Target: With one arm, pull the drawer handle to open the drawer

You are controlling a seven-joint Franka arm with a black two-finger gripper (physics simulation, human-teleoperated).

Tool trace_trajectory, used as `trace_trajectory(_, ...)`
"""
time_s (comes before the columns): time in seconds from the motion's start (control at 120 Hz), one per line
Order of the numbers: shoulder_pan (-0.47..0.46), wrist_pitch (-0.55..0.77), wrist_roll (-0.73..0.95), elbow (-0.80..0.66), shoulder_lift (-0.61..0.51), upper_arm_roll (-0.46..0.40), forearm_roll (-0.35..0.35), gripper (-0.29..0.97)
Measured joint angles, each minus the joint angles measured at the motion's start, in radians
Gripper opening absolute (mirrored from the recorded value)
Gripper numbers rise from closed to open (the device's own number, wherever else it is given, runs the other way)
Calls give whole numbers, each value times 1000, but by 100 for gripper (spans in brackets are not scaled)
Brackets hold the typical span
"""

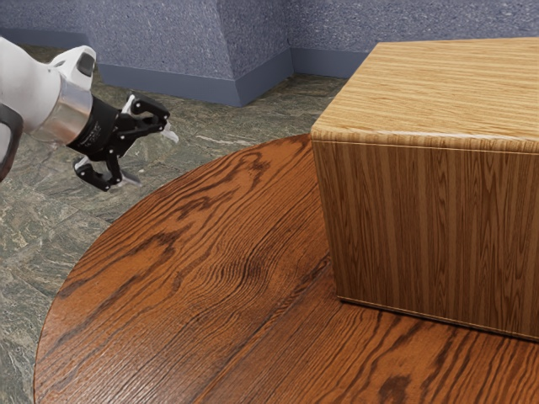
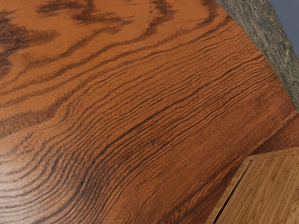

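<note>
Holding: nothing; the fingers [image 1: 153,118] stand spread wide apart in open air, with the floor showing between them.
Fingers' place: raised at the exterior view's upper left, pointing toward the exterior view's right and tilted slightly down, touching nothing.
Arm: a white arm [image 1: 34,84] with a silver cuff and a black hand comes in from the exterior view's left edge.
Worktop: a round worktop [image 1: 210,278] of dark red-brown wood with bold grain; in the wrist view its surface [image 2: 140,116] lies under the hand.
Drawer cabinet: a light, striped-wood drawer cabinet [image 1: 429,219] sits on the worktop at the exterior view's right, well apart from the fingers; one corner of it [image 2: 266,191] shows in the wrist view.
Cabinet's faces: the top and one side face show plain grain; whether the drawer is open or shut cannot be told.
Floor: mottled green-grey stone floor [image 1: 34,227] lies around the worktop's rim, also seen in the wrist view [image 2: 266,32].
Wall: a blue-grey speckled wall [image 1: 168,34] stands behind.
</note>
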Motion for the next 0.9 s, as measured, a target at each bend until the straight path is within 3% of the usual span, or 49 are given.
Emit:
trace_trajectory(0.108,-60,142,-2,13,14,83,31,68)
trace_trajectory(0.333,-125,328,-1,102,122,137,49,68)
trace_trajectory(0.392,-258,377,-1,142,134,257,57,68)
trace_trajectory(0.483,-604,431,2,261,156,562,87,68)
trace_trajectory(0.533,-721,452,3,302,158,661,109,68)
trace_trajectory(0.733,-1071,497,16,395,132,911,176,68)
trace_trajectory(0.9,-1132,510,23,421,36,944,245,68)
